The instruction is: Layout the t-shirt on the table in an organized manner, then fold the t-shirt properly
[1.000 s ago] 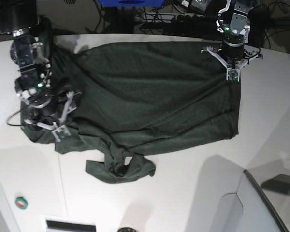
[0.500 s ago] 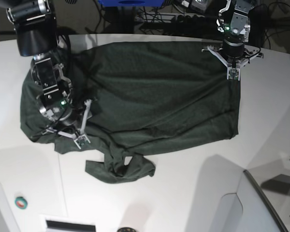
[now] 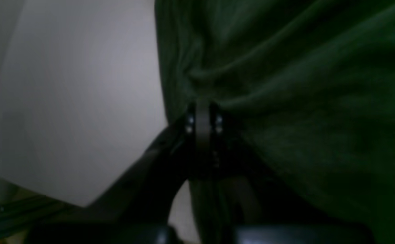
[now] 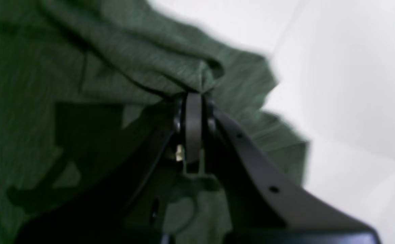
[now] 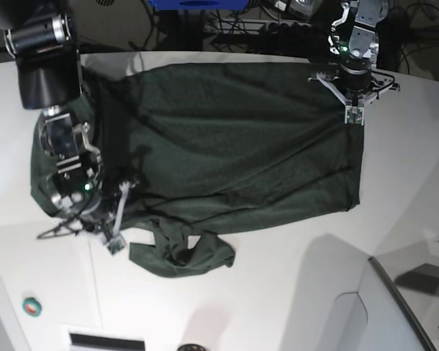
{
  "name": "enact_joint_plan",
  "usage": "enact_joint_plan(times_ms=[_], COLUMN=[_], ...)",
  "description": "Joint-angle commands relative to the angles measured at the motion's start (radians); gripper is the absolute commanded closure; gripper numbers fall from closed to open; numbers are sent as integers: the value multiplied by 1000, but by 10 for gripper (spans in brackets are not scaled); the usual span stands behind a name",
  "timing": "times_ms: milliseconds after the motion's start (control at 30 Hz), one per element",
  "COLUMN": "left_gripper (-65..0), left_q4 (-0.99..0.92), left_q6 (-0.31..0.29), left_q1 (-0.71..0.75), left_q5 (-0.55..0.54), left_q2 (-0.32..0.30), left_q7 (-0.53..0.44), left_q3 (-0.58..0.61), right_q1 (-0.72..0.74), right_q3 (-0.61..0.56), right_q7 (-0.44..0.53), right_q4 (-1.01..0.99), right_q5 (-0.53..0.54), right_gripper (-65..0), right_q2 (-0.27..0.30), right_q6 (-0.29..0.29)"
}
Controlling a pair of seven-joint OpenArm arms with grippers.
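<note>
Right gripper (image 5: 115, 243) just slid to the shirt's (image 5: 234, 146) near edge, jaws now clamped on cloth. Left gripper (image 5: 353, 115) stays pinched on the far corner; stretch-out looks next.

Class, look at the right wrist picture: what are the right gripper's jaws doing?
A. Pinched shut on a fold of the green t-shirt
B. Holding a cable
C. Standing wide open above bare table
A: the right gripper has its jaws pressed together on a bunched fold of the t-shirt.
</note>
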Motion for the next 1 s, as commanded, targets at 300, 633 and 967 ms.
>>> enact_joint_plan(times_ms=[300, 633, 967], left_gripper=[0, 0, 0], left_q4=[-29, 32, 147], left_q6=[6, 3, 0], left_q1=[-19, -11, -33], left_q5=[-10, -10, -8], left_q2=[-3, 14, 114], left_q7=[11, 12, 12], left_q3=[-78, -171, -145], right_q1=[338, 502, 140], right_q3=[7, 83, 179], right_q7=[190, 533, 254], right_q4=[-332, -620, -57], right_q5=[-5, -3, -3], right_gripper=[-15, -408, -377], right_q2=[103, 112, 166], right_q6=[-11, -116, -115])
